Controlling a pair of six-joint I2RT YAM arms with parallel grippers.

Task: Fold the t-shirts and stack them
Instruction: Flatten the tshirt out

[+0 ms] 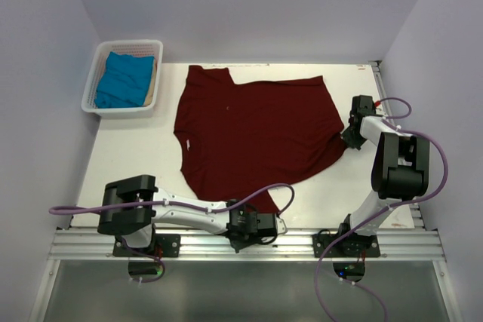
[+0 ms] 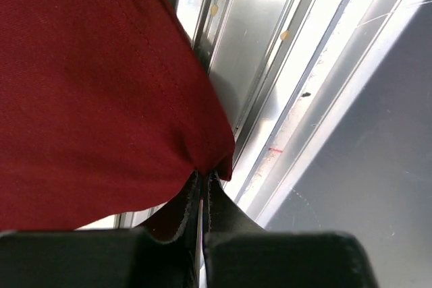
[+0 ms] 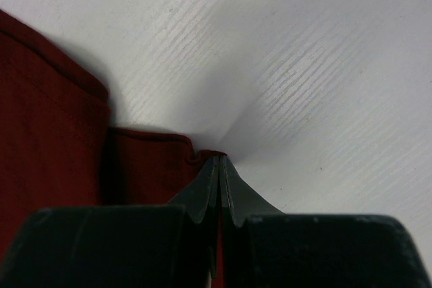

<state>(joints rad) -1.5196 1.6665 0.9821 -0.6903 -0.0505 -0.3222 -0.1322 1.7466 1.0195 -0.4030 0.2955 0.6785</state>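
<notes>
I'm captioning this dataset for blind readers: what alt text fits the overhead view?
A maroon t-shirt lies spread on a white table, the left claw pinching its near corner and the right claw pinching its right edge. A teal t-shirt sits in a white basket at the far left corner.

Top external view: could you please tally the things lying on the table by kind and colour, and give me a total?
maroon t-shirt: 1
teal t-shirt: 1
white basket: 1
Total: 3
A tan strip shows beside the teal t-shirt in the basket. I cannot tell what it is, so it is not counted.
</notes>
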